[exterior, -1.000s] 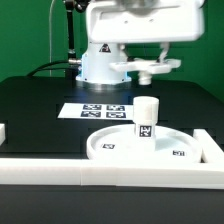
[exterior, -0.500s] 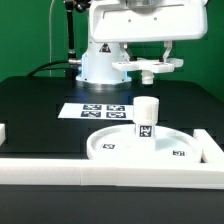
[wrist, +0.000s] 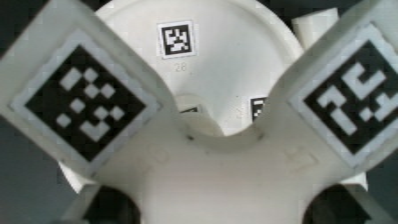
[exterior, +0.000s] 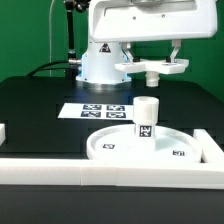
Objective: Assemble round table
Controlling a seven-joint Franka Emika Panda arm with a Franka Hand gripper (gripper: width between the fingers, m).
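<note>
The large round disc (exterior: pixel 110 146) lies flat at the front of the table. The short post (exterior: pixel 146 118) stands upright on its middle. My gripper (exterior: pixel 152 60) is shut on the cross-shaped foot (exterior: pixel 152 69) and holds it in the air, above the post and a little behind it. In the wrist view the foot (wrist: pixel 214 150) fills most of the picture, with its tagged arms spread to both sides. The disc (wrist: pixel 196 25) shows beyond it. The dark fingers (wrist: pixel 111 205) grip the foot from both sides.
The marker board (exterior: pixel 95 110) lies flat behind the disc. White edge rails run along the front (exterior: pixel 100 172), the exterior view's left (exterior: pixel 3 131) and the exterior view's right (exterior: pixel 207 146). The arm's white base (exterior: pixel 98 65) stands at the back.
My gripper has carried the foot slightly toward the exterior view's right. The disc and post have not moved.
</note>
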